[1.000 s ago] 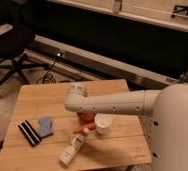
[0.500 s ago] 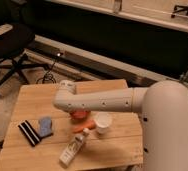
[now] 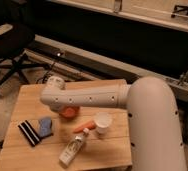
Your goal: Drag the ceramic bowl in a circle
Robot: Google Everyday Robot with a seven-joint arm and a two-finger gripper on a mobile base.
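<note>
Several things lie on our wooden table (image 3: 32, 97): a striped black block (image 3: 29, 132) and blue cloth (image 3: 45, 126) at left, then the red-orange ceramic bowl (image 3: 69, 111) mid-table beneath our arm (image 3: 89, 95), with our gripper (image 3: 62, 106) hidden over it; its state we cannot tell. Rightward lie a carrot (image 3: 83, 125), a bottle (image 3: 74, 148) and a white cup (image 3: 103, 122).

Smooth white tubular arm (image 3: 94, 96), small dark holes, pincer hidden underneath.

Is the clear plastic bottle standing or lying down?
Lying down: the clear plastic bottle rests lengthwise on the wooden table; gripper hidden under the arm.
</note>
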